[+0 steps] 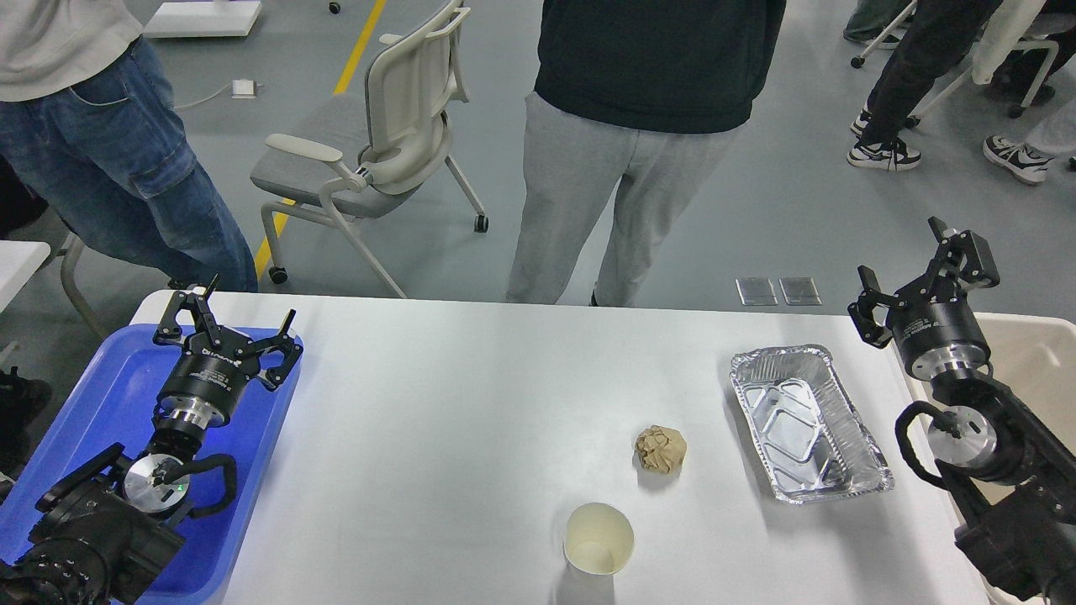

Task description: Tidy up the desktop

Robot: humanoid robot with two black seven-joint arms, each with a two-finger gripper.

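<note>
The desktop (437, 437) fills the middle of the head view, and everything else sits around or on it. At its left edge lies a blue tray (92, 420), with nothing visible in it, and my left gripper (225, 323) hangs over the tray's far end with its fingers spread and nothing between them. Right of centre on the desktop a paper cup (598, 539) stands upright near the front edge, a crumpled brown paper ball (660, 449) lies just behind it, and a foil tray (807, 424) lies further right. Beyond the right edge sits a beige bin (1038, 361) (partly hidden by the arm), and my right gripper (920, 269) hovers near it, fingers apart and unloaded. Judging by this, tidying has barely begun: all three items remain to be cleared.
</note>
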